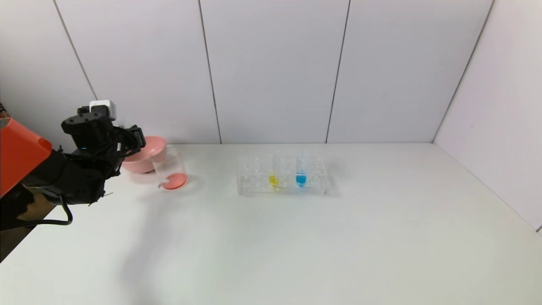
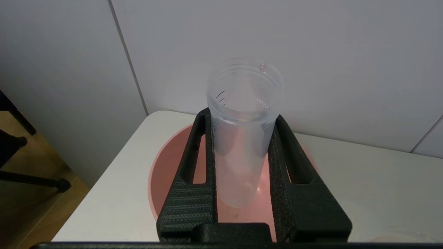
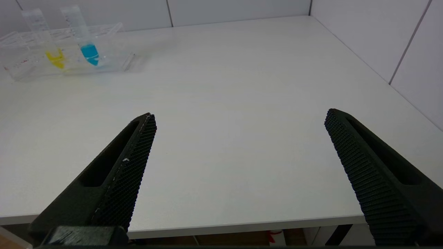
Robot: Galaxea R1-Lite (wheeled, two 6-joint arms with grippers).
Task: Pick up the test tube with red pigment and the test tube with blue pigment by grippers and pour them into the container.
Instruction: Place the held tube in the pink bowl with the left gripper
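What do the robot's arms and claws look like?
The left arm has an orange-red shell, then black parts with looping black cables and a small white box on top. Both grippers, left and right, have long black wedge-shaped jaws with ridged, textured inner faces and slots.

White tabletop (image 1: 296, 237), backed by pale panelled wall (image 1: 271, 67). Pink round plastic bowl (image 1: 146, 159), far left. Clear rectangular plastic rack (image 1: 254, 186), centre, holding two slim clear tubes, one with yellow liquid (image 1: 273, 179) and one with blue.
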